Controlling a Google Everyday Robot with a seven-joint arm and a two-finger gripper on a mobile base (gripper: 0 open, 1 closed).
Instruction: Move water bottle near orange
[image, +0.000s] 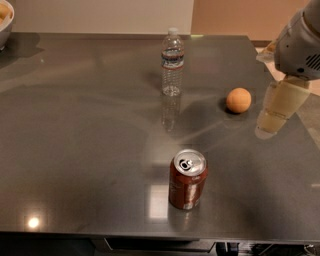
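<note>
The water bottle (172, 62) stands upright at the back middle of the dark table: clear ribbed plastic, white cap, blue-white label band. The orange (238, 100) lies to its right and a little nearer, about a bottle's height away. My gripper (272, 122) hangs over the table's right edge, to the right of the orange and apart from it. It is empty and far from the bottle.
A brown-red soda can (187, 179) stands upright at the front middle. A white bowl (4, 22) sits at the back left corner. The grey table (80, 150) ends close to the right of my gripper and at the front.
</note>
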